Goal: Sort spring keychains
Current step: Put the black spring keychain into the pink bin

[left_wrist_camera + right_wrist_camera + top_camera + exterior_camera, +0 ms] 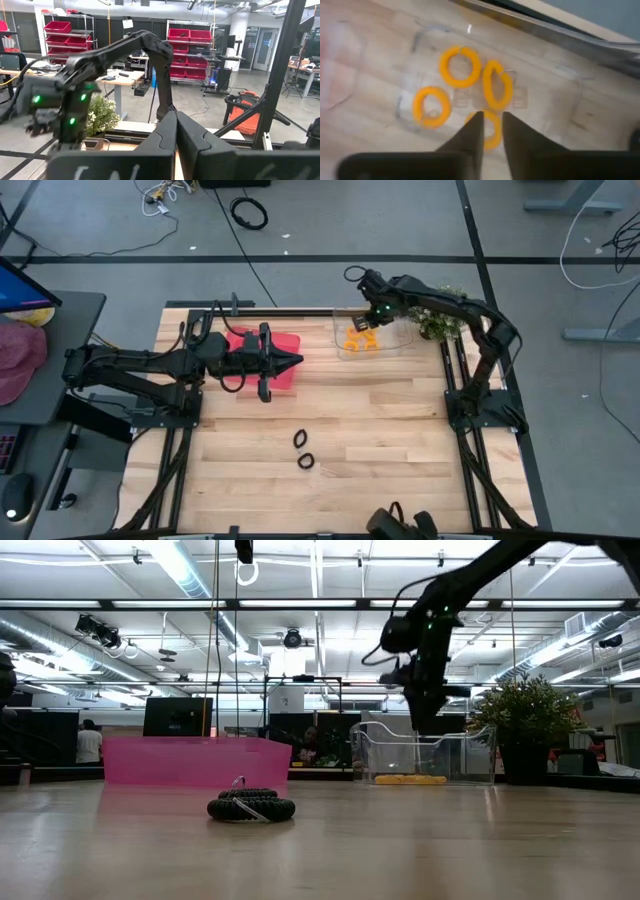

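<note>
Your right gripper point(491, 131) is hovering over four orange keychains point(460, 66) in the clear bin point(395, 345), jaws narrowly parted, empty; left gripper point(292, 361) jaws are closed.

Grey floor point(400, 220) with cables, red-bin shelving point(189, 52), bright ceiling lights point(185, 565)

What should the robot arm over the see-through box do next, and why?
Probably lift away and pull back from the box. The right end effector hangs empty over the clear box, where four orange keychains already lie.
</note>
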Available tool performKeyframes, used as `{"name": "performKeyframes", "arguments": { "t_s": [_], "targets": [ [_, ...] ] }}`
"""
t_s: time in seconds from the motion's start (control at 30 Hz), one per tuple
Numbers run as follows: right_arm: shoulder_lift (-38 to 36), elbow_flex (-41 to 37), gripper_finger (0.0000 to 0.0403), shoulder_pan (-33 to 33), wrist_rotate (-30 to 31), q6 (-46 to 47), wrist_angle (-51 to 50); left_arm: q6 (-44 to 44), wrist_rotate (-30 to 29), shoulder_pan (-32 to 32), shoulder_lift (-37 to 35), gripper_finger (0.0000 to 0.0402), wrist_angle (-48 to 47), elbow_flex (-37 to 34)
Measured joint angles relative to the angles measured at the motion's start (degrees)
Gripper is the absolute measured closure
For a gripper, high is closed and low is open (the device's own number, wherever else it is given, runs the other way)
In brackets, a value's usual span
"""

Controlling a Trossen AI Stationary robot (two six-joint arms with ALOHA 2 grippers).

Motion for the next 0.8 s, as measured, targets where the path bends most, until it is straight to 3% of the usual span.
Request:
{"name": "performKeyframes", "arguments": {
  "t_s": [0.13, 0.57, 0.8],
  "targets": [
    [-5.57, 0.00, 0.0394, 1.65, 0.62, -2.35, -2.57, 0.00, 0.00, 0.00, 0.00, 0.0395, 0.01, 0.00],
    [-27.10, 0.00, 0.0400, 10.86, -0.73, -5.76, -4.54, 0.00, 0.00, 0.00, 0.00, 0.0395, 0.03, -0.01],
    [-36.90, 0.04, 0.0401, 20.79, -1.73, -8.88, 0.04, -0.04, 0.00, 0.00, 0.00, 0.0395, 0.05, 0.00]
  ]
}}
